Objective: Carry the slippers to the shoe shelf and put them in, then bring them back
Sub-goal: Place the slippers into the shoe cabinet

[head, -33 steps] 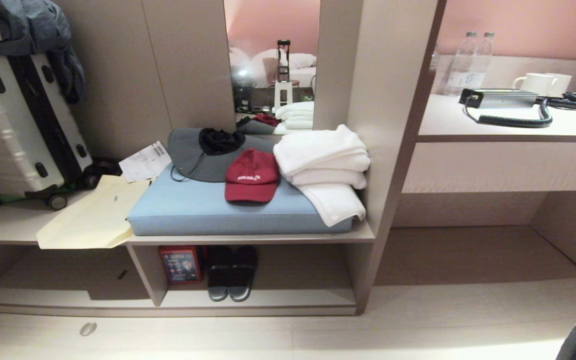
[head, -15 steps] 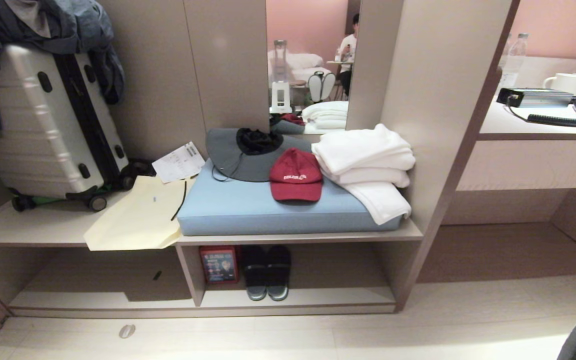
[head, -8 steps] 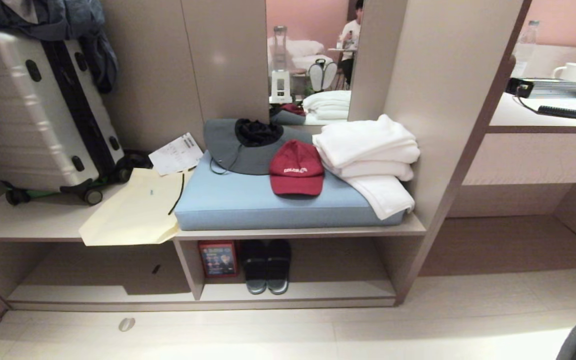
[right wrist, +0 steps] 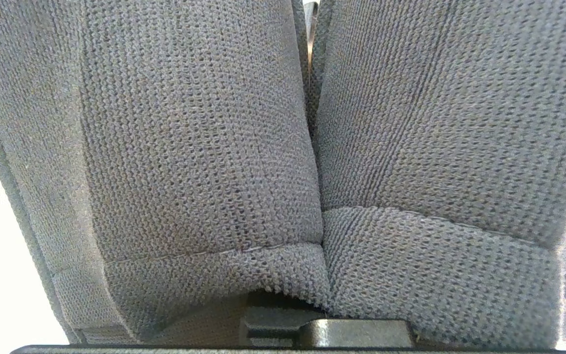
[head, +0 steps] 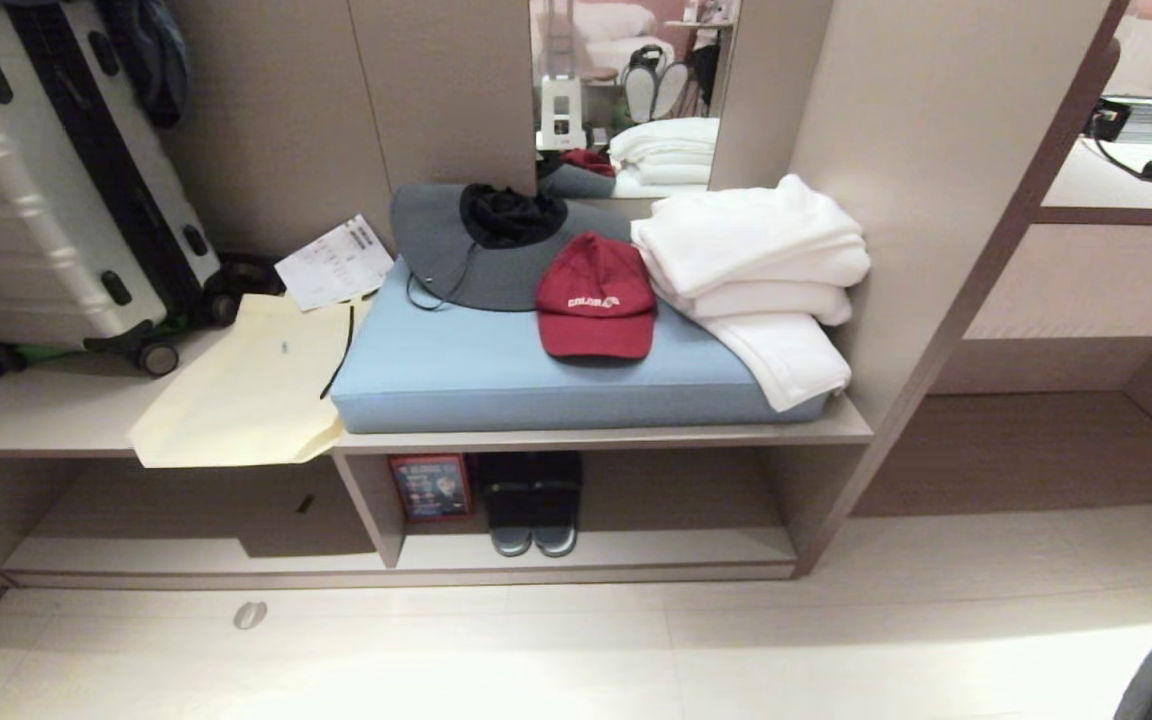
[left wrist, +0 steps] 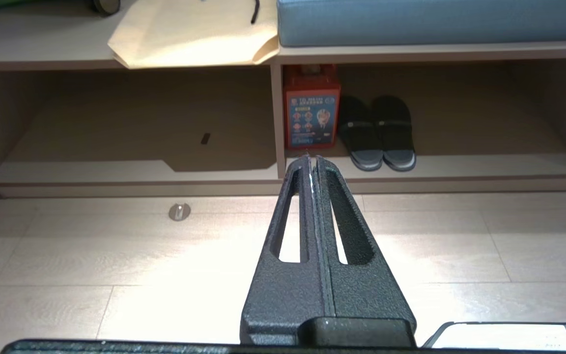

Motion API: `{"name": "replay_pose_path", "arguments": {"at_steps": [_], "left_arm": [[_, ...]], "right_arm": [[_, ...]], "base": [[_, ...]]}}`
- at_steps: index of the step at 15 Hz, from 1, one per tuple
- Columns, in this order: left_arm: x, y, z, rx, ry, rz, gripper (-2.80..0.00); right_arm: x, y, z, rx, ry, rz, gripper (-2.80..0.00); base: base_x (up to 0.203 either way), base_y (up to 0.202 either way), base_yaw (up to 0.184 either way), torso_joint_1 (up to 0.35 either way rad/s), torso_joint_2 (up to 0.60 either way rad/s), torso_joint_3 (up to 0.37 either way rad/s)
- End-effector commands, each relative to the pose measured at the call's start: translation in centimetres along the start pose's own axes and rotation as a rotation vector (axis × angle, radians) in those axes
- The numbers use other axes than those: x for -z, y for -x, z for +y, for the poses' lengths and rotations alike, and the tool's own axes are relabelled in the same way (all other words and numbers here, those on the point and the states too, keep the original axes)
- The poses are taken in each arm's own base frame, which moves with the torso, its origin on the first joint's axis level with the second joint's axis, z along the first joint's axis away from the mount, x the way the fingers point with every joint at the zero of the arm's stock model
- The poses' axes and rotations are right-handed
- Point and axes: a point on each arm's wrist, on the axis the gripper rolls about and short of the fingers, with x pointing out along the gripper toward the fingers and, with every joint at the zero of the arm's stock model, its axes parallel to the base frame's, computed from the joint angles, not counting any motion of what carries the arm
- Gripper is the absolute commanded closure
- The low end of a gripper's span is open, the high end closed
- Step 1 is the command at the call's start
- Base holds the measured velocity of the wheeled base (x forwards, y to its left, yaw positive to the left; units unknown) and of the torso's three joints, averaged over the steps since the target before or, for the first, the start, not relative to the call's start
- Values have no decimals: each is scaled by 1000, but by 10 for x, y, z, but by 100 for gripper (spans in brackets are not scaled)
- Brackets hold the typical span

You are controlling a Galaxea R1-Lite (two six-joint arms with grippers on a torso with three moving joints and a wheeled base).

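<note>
The view's dipping toward the shoe shelf [head: 636, 548], so drop-off's getting close. Right gripper [right wrist: 312, 14] is clamping the slippers [right wrist: 189, 147]; left gripper [left wrist: 311, 164] is hanging closed, empty, over the floor.

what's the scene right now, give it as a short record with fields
held item: grey-blue slippers, both filling the right wrist view, soles facing the shelf
right gripper: shut on the slippers, fingertips hidden behind them
left gripper: shut, empty, above the floor and pointing toward the shelf
shoe shelf: low cubby under the bench, free floor space on its right side
already in shelf: dark slippers side by side, red box beside them at the divider
on bench: blue cushion, red cap, white towels
task stage: slippers not yet in the shelf
</note>
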Motion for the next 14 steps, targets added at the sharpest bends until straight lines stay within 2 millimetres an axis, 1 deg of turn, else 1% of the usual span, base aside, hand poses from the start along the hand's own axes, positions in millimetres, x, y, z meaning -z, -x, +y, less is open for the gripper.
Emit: {"name": "replay_pose_path", "arguments": {"at_steps": [1,14], "left_arm": [[0,0,0,-1,0,2,0],[0,0,0,-1,0,1,0]], "right_arm": [[0,0,0,0,1,-1,0],[0,0,0,0,1,-1,0]], "base": [[0,0,0,2,2,-207],[0,0,0,3,2,-195]]}}
